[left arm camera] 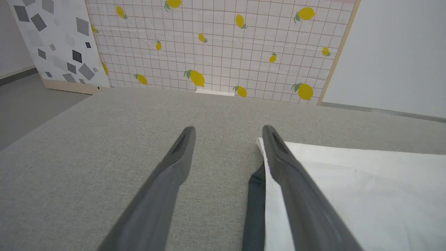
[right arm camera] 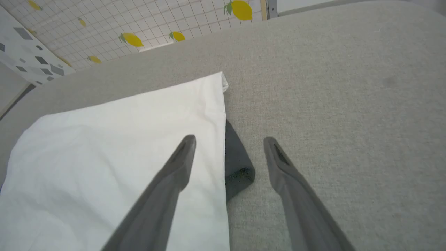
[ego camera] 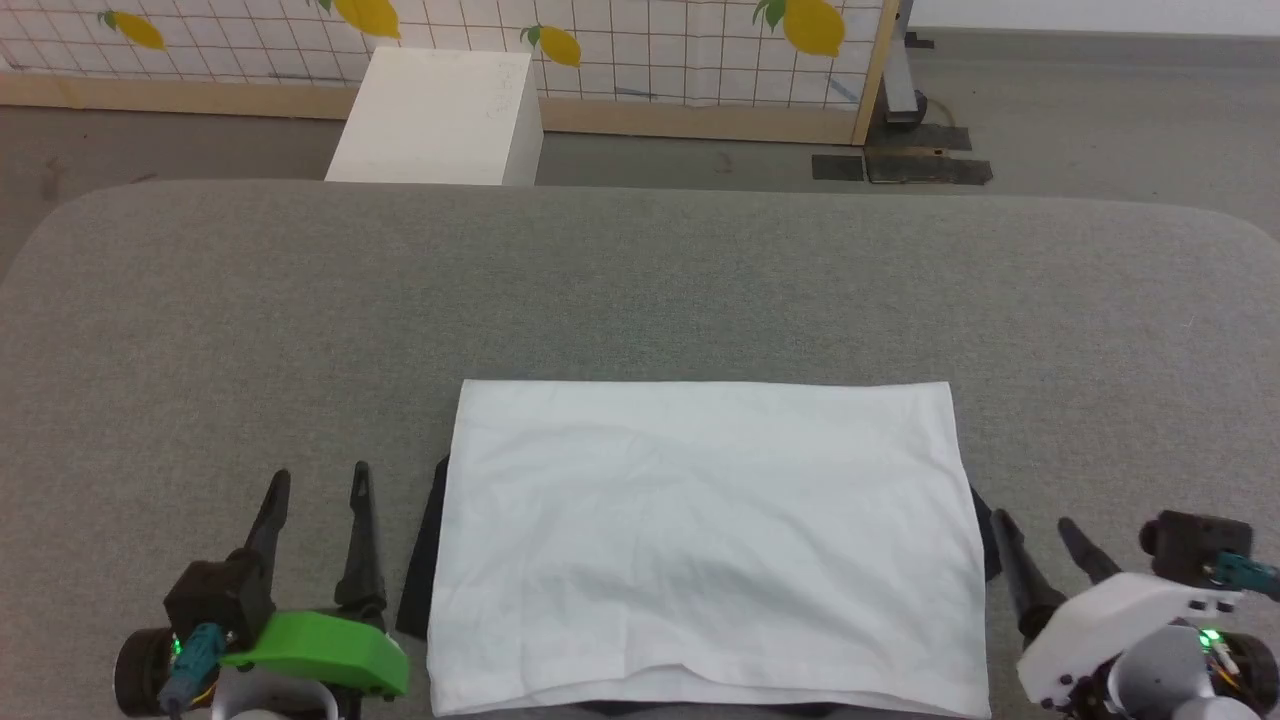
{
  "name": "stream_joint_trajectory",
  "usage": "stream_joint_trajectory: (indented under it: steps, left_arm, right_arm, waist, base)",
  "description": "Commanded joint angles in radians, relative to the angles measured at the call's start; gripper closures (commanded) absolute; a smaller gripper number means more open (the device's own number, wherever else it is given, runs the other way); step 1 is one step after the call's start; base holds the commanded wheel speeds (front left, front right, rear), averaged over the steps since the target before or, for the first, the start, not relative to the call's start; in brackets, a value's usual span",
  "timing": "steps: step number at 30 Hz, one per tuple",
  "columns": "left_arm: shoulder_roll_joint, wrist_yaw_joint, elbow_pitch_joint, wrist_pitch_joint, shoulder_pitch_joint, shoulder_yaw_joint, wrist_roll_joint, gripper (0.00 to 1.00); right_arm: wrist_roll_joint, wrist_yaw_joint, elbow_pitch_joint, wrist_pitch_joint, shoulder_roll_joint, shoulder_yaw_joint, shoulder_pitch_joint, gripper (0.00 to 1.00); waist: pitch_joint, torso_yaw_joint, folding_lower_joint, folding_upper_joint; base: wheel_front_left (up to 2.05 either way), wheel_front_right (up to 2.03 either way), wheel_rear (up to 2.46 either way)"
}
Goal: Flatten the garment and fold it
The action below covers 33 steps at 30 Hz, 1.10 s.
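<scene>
Garment (ego camera: pixel 705 540) lies folded, seemingly untouched, between spread left claw (ego camera: pixel 320 472) and right claw (ego camera: pixel 1033 520).

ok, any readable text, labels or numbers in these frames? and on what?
No text can be read in any view.
garment: plain white side up, no print, tag or label showing.
white box: faint grey marks near its top right, too faint to tell if they are writing.
lemon-patterned screen: grid lines and lemon pictures, no words.
</scene>
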Motion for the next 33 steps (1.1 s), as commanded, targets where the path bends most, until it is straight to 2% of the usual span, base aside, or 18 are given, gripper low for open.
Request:
stream_joint_trajectory:
  steps: [1, 8, 15, 16, 17, 19, 24, 33]
  left_arm:
    - [-0.011, -0.006, 0.002, -0.007, -0.020, 0.002, 0.022, 0.00]
    - [-0.056, -0.024, 0.010, -0.007, -0.053, 0.026, 0.065, 0.00]
    - [-0.078, -0.060, 0.038, -0.008, -0.059, 0.049, 0.081, 0.00]
    - [-0.083, -0.064, 0.041, -0.008, -0.058, 0.051, 0.084, 0.00]
    - [-0.087, -0.066, 0.043, -0.008, -0.056, 0.053, 0.086, 0.00]
    - [-0.092, -0.072, 0.047, -0.008, -0.054, 0.060, 0.089, 0.00]
    - [-0.103, -0.083, 0.054, -0.008, -0.050, 0.073, 0.096, 0.00]
    - [-0.119, -0.100, 0.057, -0.008, -0.051, 0.094, 0.108, 0.00]
  right_arm:
    - [0.008, -0.001, 0.042, -0.004, 0.000, 0.006, -0.031, 0.00]
    - [0.008, -0.001, 0.302, 0.037, 0.000, 0.017, -0.169, 0.00]
    - [-0.017, -0.001, 0.444, 0.170, 0.000, 0.054, -0.229, 0.00]
    - [-0.004, -0.001, 0.451, 0.192, 0.000, 0.066, -0.229, 0.24]
    - [0.003, -0.001, 0.453, 0.208, 0.000, 0.080, -0.228, 0.53]
    - [0.014, -0.001, 0.442, 0.210, 0.000, 0.089, -0.225, 1.00]
    - [-0.008, -0.001, 0.382, 0.174, 0.000, 0.051, -0.211, 1.00]
    - [-0.202, -0.001, 0.207, 0.153, 0.000, -0.197, -0.155, 1.00]
  waist:
    - [0.001, 0.000, 0.0001, 0.0103]
    - [0.016, 0.011, 0.0001, 0.0103]
    - [0.021, 0.020, 0.0001, 0.0103]
    - [0.020, 0.021, 0.0001, 0.0103]
    - [0.020, 0.022, 0.0001, 0.0103]
    - [0.020, 0.023, 0.0001, 0.0103]
    - [0.016, 0.020, 0.0001, 0.0103]
    - [0.020, 0.014, 0.0001, 0.0103]
  base:
    - [0.00, 0.00, 0.00]
    - [0.00, 0.00, 0.00]
    - [0.00, 0.00, 0.00]
    - [0.00, 0.00, 0.00]
    - [0.00, 0.00, 0.00]
    - [0.00, 0.00, 0.00]
    - [0.00, 0.00, 0.00]
    - [0.00, 0.00, 0.00]
